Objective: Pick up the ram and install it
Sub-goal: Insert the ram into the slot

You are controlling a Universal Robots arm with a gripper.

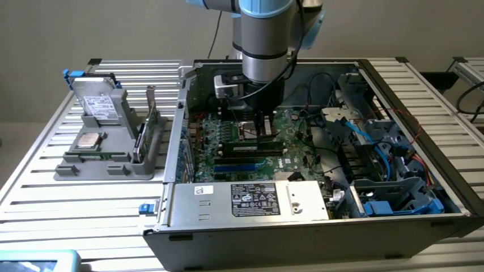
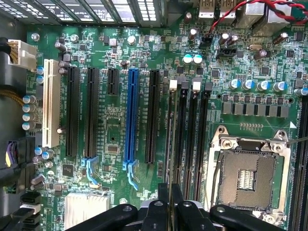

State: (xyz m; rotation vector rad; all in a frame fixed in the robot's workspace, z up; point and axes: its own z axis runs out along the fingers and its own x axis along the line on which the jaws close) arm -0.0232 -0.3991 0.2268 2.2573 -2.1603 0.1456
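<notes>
Tool [image 2: 170, 193] pinches the ram [image 2: 169, 139] upright at the black memory slots [image 2: 192, 139] inside the open computer case [image 1: 250, 243].

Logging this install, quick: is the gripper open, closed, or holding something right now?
Gripper: closed on the slim dark green ram stick, down at the black motherboard slots.

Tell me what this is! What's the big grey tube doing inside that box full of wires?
That tube is a robot arm. One picture is taken from off the arm; the other comes from a camera on the arm's wrist, looking at the green circuit board inside an open computer. The computer sits on a metal table, beside a grey holder with spare parts. The claw pinches a thin memory stick, the ram, at the long black slots.
</notes>
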